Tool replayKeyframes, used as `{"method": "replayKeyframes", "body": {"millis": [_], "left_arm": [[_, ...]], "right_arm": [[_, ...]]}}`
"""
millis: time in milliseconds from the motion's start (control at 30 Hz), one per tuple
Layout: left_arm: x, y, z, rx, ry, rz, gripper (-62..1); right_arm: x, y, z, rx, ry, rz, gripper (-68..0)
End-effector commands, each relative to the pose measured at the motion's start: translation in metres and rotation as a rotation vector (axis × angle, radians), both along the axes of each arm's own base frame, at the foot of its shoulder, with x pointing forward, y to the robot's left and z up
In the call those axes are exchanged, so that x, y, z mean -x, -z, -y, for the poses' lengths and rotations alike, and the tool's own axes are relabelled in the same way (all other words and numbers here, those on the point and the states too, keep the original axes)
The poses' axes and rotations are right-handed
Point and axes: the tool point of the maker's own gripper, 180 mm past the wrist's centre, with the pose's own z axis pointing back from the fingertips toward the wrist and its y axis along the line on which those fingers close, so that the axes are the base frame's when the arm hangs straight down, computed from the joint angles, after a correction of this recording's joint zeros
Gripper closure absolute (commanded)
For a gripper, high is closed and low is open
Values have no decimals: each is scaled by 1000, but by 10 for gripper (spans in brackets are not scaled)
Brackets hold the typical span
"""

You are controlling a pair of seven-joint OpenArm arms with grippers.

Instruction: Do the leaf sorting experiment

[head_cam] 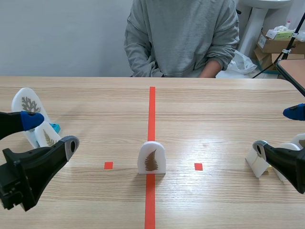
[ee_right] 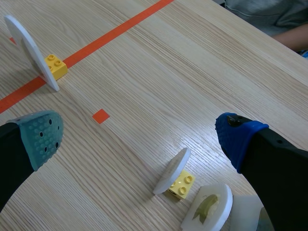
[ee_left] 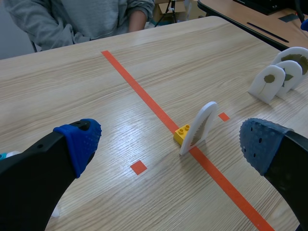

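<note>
A white arched card with a brown fern leaf point(head_cam: 151, 159) stands on the red tape line in the middle of the table, held up by a yellow brick point(ee_left: 182, 134). In the left wrist view this card point(ee_left: 199, 126) is edge-on ahead of my left gripper point(ee_left: 172, 143), which is open with nothing in it. Beside that gripper point(head_cam: 51, 132) stand two leaf cards point(head_cam: 29, 102). My right gripper point(ee_right: 140, 137) is open too, with leaf cards on yellow bricks point(ee_right: 172, 171) under and ahead of it. In the scene view it sits at the right edge point(head_cam: 277, 130).
A person in a grey sweatshirt point(head_cam: 181, 38) sits across the table, arms at the far edge. Small red tape squares point(head_cam: 108, 165) lie on either side of the middle card. Cardboard boxes point(head_cam: 276, 42) and another table point(head_cam: 293, 71) are at the back right.
</note>
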Motion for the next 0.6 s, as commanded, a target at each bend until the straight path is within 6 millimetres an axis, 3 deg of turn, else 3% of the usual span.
{"method": "replayKeyframes", "body": {"millis": [0, 567], "left_arm": [[-2, -8, 1, 16, 0, 24, -620], [-5, -12, 1, 13, 5, 41, -620]], "right_arm": [[-4, -12, -1, -10, -13, 34, -679], [-4, -12, -1, -10, -13, 34, -679]]}}
